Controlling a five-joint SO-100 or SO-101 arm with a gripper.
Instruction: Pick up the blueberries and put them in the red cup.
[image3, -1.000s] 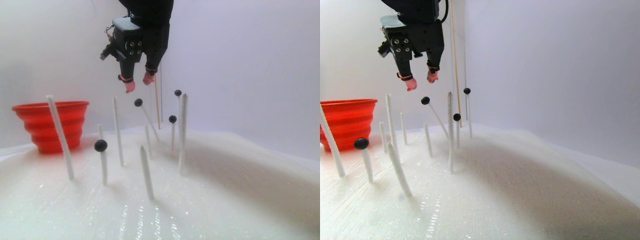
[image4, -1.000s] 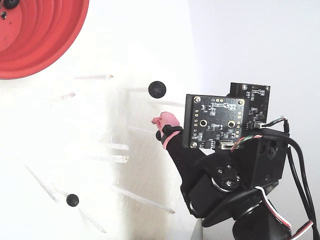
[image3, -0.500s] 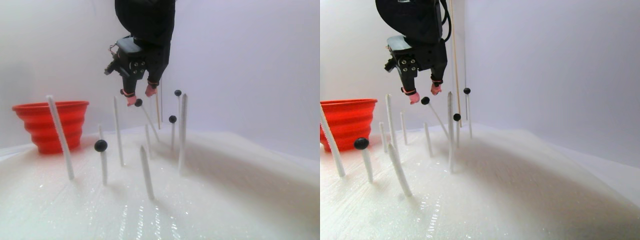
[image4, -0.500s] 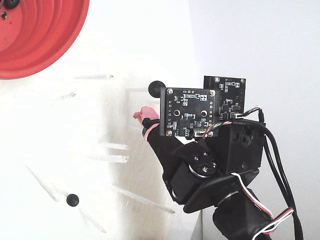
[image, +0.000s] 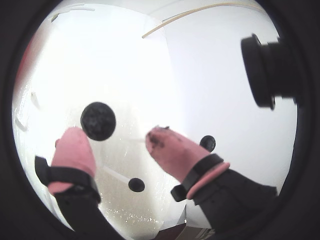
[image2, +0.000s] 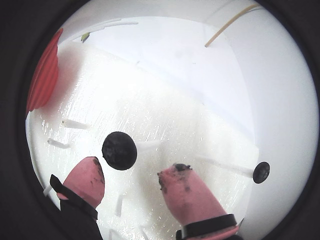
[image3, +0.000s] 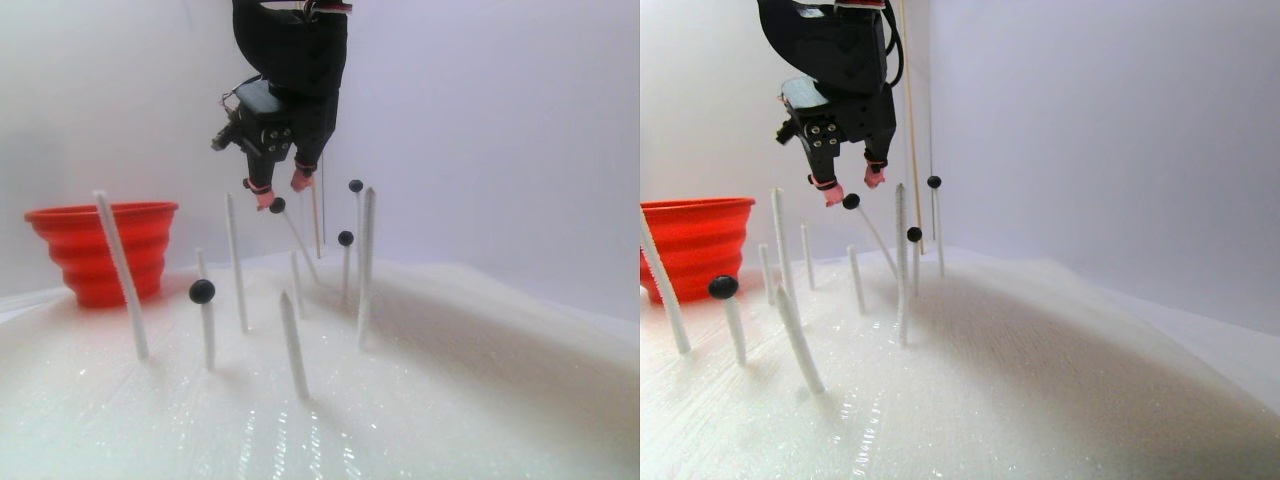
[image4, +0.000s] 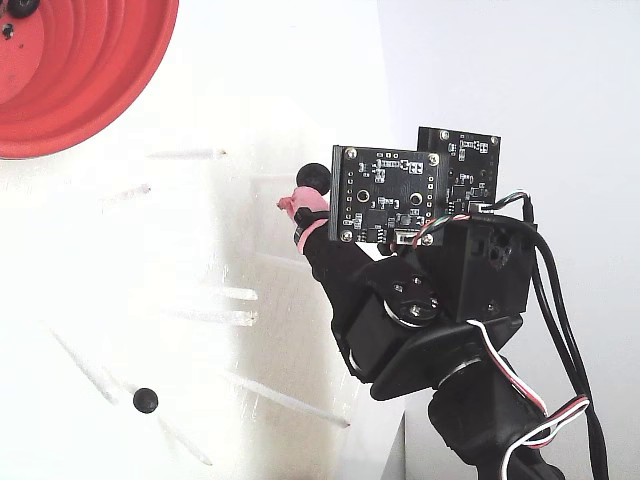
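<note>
Lower centre of wrist view: gripper (image2: 132, 177) spread, pink fingertips (image2: 186, 192) flanking blueberry (image2: 119, 150), not clamping it. Berry sat atop white stick (image3: 296, 240). Red cup (image3: 100, 250) at stereo view's left edge, well apart.

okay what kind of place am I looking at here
Probably a tabletop robot test rig, not a real berry patch: dark blueberries sit atop thin white sticks poking from a white foam bed, a red cup stands beside them, and plain white walls enclose it.
</note>
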